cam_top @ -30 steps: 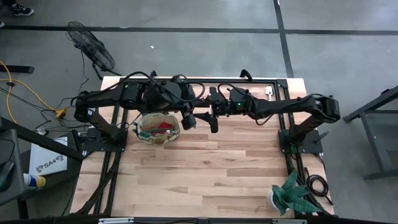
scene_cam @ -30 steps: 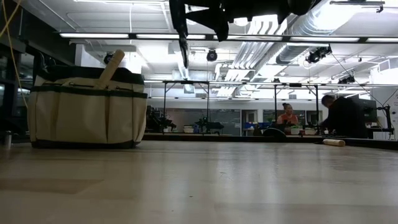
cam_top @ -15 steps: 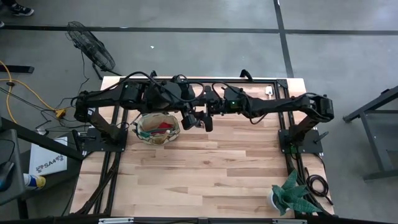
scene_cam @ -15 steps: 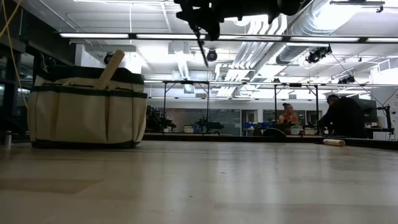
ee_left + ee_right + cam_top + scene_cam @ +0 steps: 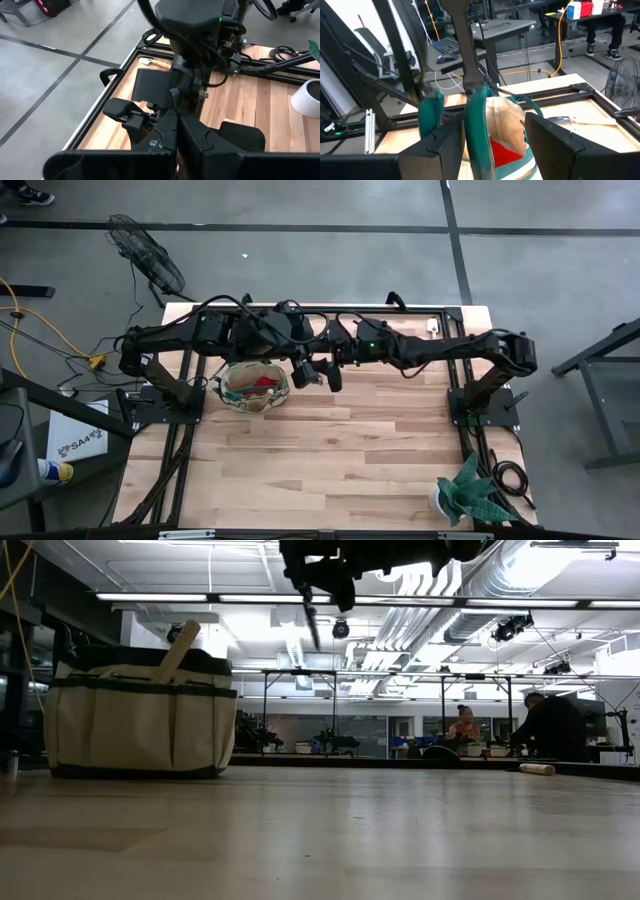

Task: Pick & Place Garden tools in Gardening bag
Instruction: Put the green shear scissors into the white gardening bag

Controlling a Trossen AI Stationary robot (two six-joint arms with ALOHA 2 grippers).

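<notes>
We saw a pale wooden table (image 5: 330,450) set on a grey concrete floor, with a black fan (image 5: 148,258) off its upper-left corner and a green spiky potted plant (image 5: 470,492) at its lower-right corner. In the low view the room behind was a long lit hall, where two people (image 5: 548,727) sat at benches on the right.

The gardening bag (image 5: 254,386) stood left of centre in the high view, beige with green trim, something red showing inside it. In the low view it filled the left side (image 5: 140,712), a wooden handle (image 5: 178,648) sticking up out of its top.

Against the frame half a second before, we found little change: the right arm had drawn very slightly further toward the bag, and the thin blade hanging at the top of the low view had moved a touch to the left. A second before, that arm had sat clearly further right.

The right gripper (image 5: 331,372) hung above the table just right of the bag's rim, part open and holding nothing; in the right wrist view the bag's green handles sat between its dark fingers (image 5: 551,141), with the bag's opening and the red item directly beyond. The left gripper (image 5: 303,371) hovered just beside it, also near the bag's right edge, and its fingers were shut.
</notes>
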